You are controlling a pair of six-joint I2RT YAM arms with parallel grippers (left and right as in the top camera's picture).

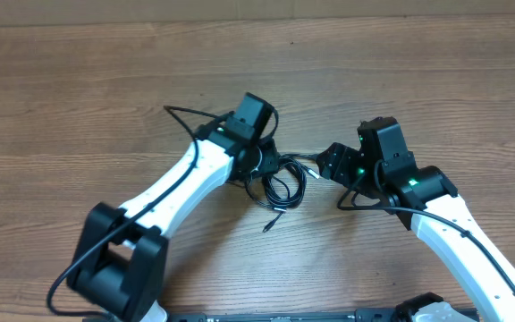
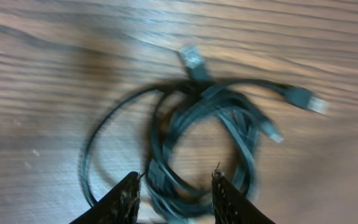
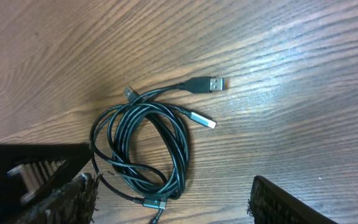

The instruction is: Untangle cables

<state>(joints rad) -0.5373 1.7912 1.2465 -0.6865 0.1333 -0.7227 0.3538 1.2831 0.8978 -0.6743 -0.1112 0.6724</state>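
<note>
Meanwhile, your left gripper (image 2: 174, 186) and right gripper (image 3: 173, 188) gape over limp, light cables (image 3: 166, 140).
Best hold, likely: the stiff plug (image 3: 211, 83) ahead of the right gripper.

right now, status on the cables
Left gripper open over cables. Right gripper open, empty. Cables one tangled coil on table. Nothing in the way.
</note>
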